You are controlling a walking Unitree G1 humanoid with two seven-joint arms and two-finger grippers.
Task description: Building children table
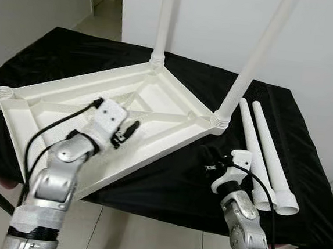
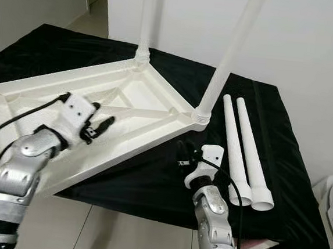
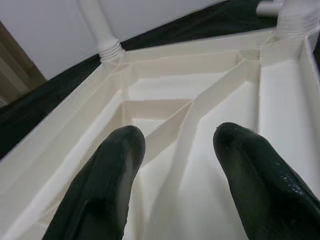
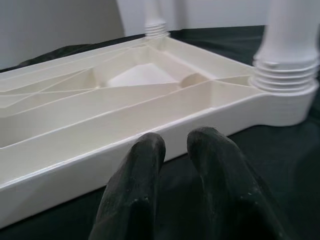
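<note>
The white tabletop [image 1: 156, 109] is lying upside down on the black-draped counter [image 1: 301, 188], two legs [image 1: 250, 62] already standing in its far corners — two loose legs [image 1: 265, 159] are waiting at right. The left tool [image 1: 130, 130] is hovering spread over the ribs, and the right tool [image 1: 211, 163], nearly pressed together and empty, is sitting near the tabletop's right edge — next, it probably needs to pick up a loose leg.

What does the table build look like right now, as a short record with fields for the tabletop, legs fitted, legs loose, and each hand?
tabletop: white tabletop upside down on the black cloth, ribbed underside up
legs fitted: two fitted legs upright in the far corner sockets
empty socket: empty socket at the robot's left
legs loose: two loose legs side by side on the cloth, right of the tabletop
left hand: left hand open, empty, above the ribs
right hand: right hand near the tabletop's near edge, fingers close together, holding nothing
</note>
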